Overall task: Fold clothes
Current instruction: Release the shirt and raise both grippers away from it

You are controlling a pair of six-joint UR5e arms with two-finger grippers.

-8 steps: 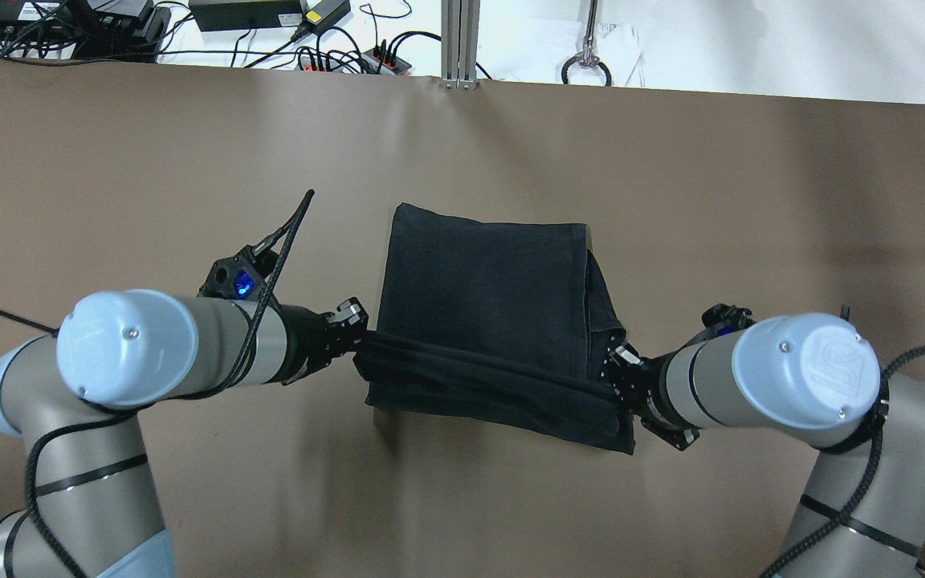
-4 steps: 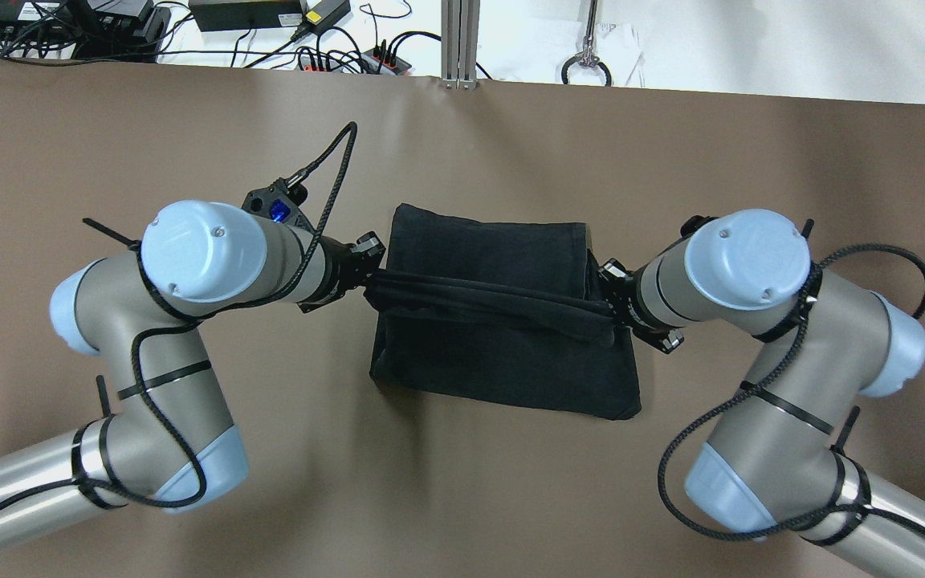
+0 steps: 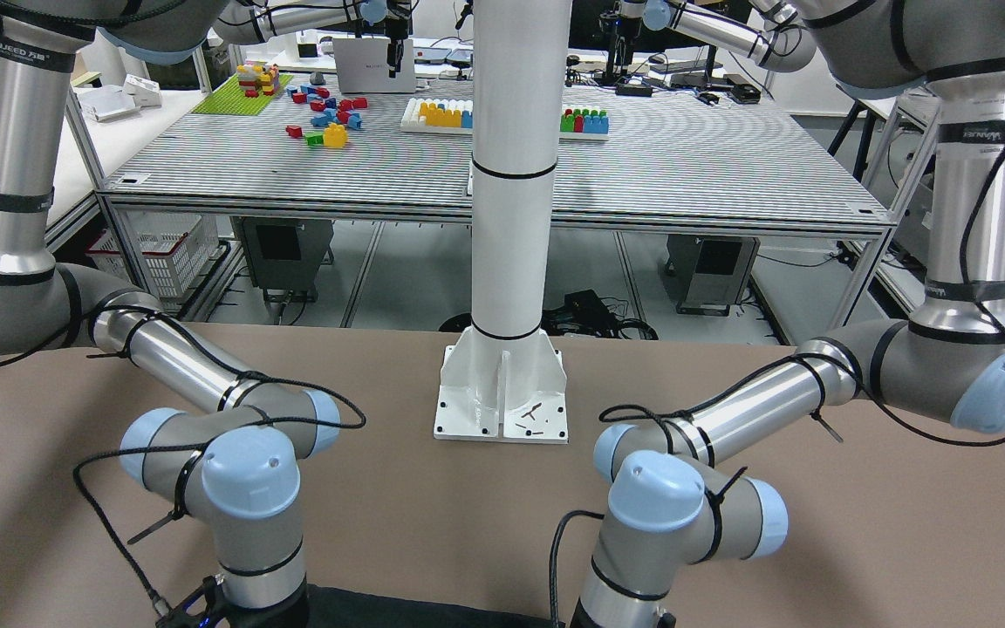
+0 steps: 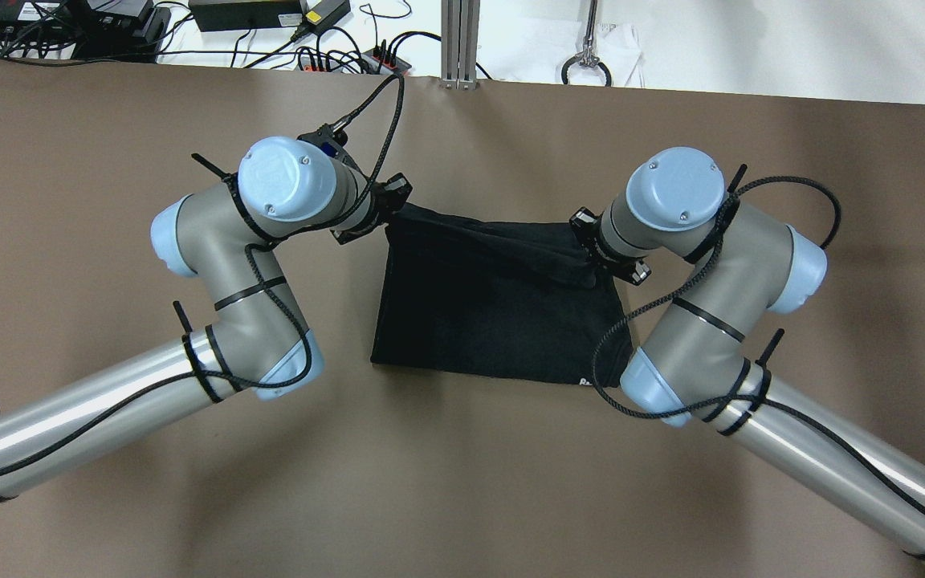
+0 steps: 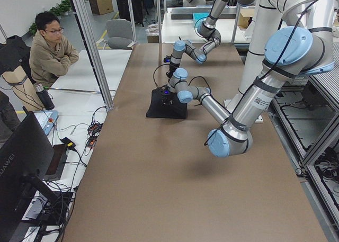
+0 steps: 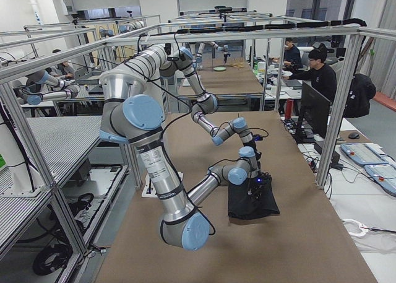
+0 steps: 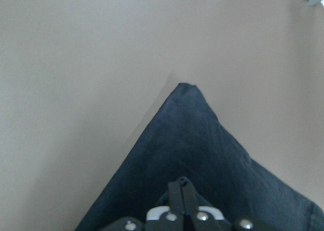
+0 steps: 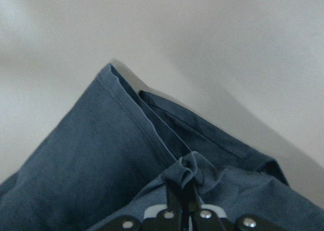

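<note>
Well, clothes (image 4: 503, 329): one dark garment lying flat mid-table, between the two arms, its far edge raised as a ridge strung from gripper to gripper.
Table (image 4: 462, 482): brown and matte; I'd expect the cloth to sit on it without sliding much.
Left gripper (image 4: 389, 215): jaws pinched narrow on the far left corner of the cloth.
Right gripper (image 4: 595, 261): jaws closed tight too, with a little pucker of fabric bunched at the tips.
Feel, I'd guess: a light, limp knit that sags between holds, with no stiffness and nothing to break.
Slip: low, though a thin pinch could let one layer creep out.
Where to hold: corners and hem edges, both layers together, kept level so the fold lands square.
</note>
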